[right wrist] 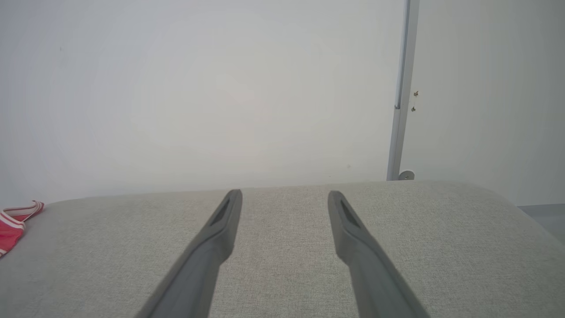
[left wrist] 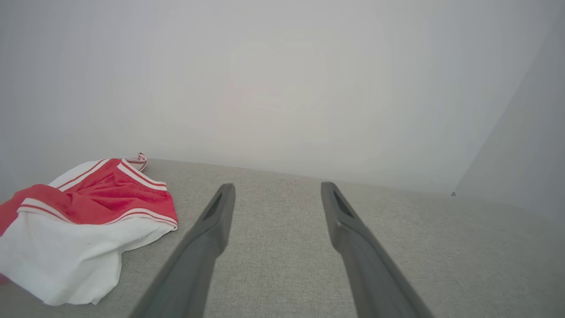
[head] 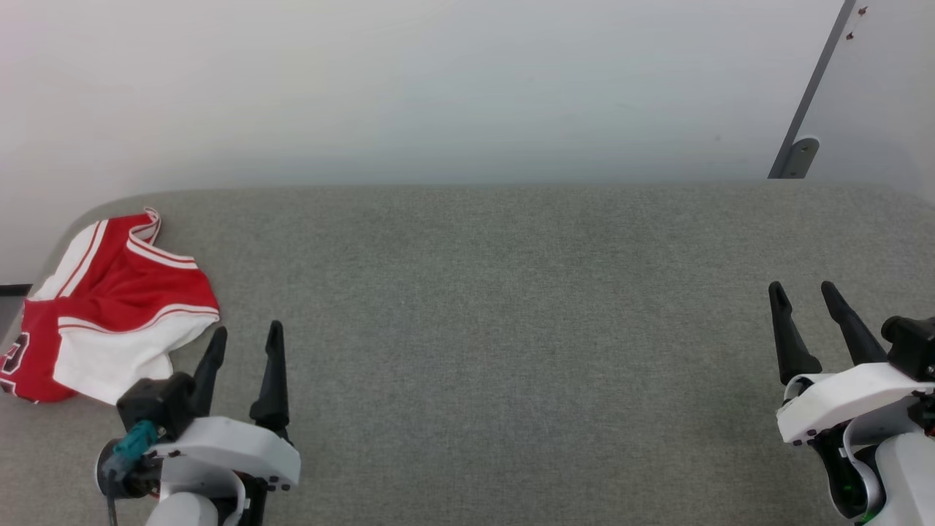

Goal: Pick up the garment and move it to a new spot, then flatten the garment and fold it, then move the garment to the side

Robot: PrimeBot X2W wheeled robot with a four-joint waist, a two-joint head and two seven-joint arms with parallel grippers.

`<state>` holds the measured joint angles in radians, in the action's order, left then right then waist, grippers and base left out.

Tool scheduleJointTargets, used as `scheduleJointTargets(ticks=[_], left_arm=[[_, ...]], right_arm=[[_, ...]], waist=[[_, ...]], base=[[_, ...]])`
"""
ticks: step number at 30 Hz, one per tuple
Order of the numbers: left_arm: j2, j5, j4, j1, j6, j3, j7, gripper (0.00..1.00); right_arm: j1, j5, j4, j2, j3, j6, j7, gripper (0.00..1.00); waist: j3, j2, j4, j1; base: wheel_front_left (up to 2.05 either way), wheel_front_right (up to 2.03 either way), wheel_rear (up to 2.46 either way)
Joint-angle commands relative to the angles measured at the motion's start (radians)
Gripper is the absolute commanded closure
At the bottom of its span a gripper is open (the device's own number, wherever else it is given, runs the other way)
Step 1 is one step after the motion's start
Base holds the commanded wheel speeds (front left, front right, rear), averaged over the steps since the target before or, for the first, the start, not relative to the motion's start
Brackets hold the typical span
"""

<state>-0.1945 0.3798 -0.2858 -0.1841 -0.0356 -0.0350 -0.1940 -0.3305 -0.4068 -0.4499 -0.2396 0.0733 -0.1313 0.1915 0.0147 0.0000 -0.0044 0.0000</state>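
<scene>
**Mia:** Where is the garment (head: 109, 307) lying?

**Ben:** It is lying in a crumpled heap at the far left corner of the grey counter (head: 511, 329).

**Mia:** Is anything holding it?

**Ben:** No. The left gripper (head: 247, 329) is hovering just beside it, on its right side. Its jaws are spread apart and holding nothing. The right gripper (head: 802, 287) is waiting well apart, over on the other side, with its jaws spread and empty too.

**Mia:** How is it going to feel?

**Ben:** I am guessing soft, light and floppy. It will probably be sagging and bunching when it is lifted, and the smooth cloth may be slipping.

**Mia:** So where should the jaws be pinching?

**Ben:** I am thinking of the striped trim, where the cloth looks thicker. The white edge nearest the left jaws looks easiest to reach.
</scene>
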Motion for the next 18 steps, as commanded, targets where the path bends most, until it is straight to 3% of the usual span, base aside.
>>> scheduleJointTargets(ticks=[1, 18], left_arm=[[-0.002, -0.019, 0.0, -0.011, -0.006, 0.003, -0.007, 0.0], [0.025, -0.137, 0.015, 0.014, -0.033, 0.045, -0.041, 0.0]], right_arm=[[0.006, 0.019, 0.01, -0.002, 0.0, 0.001, 0.009, 0.0], [0.068, 0.028, 0.084, -0.01, 0.0, 0.001, 0.044, 0.0]], waist=[[0.001, 0.0, -0.001, 0.0], [0.009, 0.0, 0.001, 0.0]], base=[[0.0, 0.0, 0.0], [0.0, 0.0, 0.0]])
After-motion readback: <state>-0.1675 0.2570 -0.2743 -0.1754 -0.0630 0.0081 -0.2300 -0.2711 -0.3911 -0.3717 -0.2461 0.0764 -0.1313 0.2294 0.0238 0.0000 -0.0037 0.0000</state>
